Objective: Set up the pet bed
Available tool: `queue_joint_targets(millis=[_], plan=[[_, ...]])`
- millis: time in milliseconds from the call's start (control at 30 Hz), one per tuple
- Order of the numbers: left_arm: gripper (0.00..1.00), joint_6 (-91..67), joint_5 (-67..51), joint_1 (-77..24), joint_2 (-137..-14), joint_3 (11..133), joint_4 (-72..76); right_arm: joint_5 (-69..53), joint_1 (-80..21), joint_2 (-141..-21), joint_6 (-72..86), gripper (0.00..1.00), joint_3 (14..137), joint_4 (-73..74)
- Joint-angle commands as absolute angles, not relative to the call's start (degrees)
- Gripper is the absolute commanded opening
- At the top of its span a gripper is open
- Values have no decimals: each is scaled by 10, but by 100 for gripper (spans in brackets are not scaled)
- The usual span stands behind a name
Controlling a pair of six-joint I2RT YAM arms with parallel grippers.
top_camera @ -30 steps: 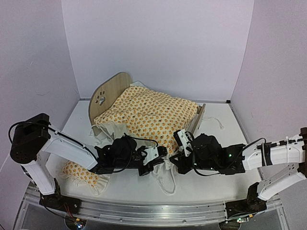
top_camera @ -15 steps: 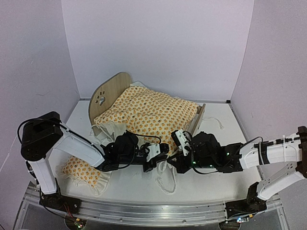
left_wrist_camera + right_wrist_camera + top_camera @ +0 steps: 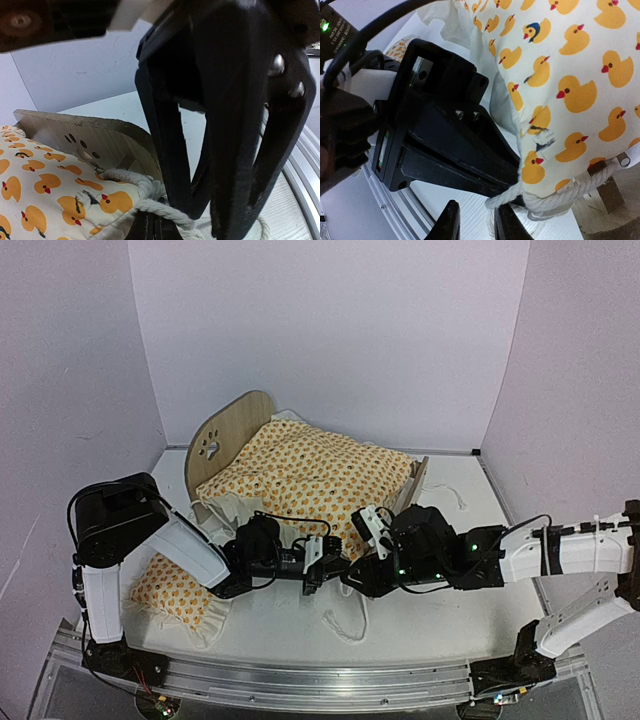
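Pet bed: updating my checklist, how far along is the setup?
Done: duck blanket covers the pet bed. In hand: left pincer shut on the blanket's corner rope trim, right pincer open beside it. Remaining: pillow lies on the table, off the bed.

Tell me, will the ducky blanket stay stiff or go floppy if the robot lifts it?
Probably floppy: the ducky blanket sags in folds over the pet bed. Likely light, being thin cloth. Its rope edge looks rough, so it probably will not slip easily.
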State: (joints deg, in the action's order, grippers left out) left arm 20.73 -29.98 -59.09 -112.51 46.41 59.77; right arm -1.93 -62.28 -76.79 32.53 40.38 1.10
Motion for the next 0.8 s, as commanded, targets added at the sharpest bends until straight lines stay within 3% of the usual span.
queue_joint_targets(millis=[0, 200, 567, 767], plan=[[0, 191, -366, -587, -1147, 489, 673, -29, -626, -751, 286, 31, 512, 158], [0, 190, -368, -582, -1164, 512, 676, -1, -617, -680, 187, 43, 527, 300], [0, 189, -375, -580, -1155, 513, 676, 5, -580, -756, 87, 36, 530, 263], [0, 190, -384, -580, -1145, 508, 676, -12, -574, -780, 85, 42, 521, 226]])
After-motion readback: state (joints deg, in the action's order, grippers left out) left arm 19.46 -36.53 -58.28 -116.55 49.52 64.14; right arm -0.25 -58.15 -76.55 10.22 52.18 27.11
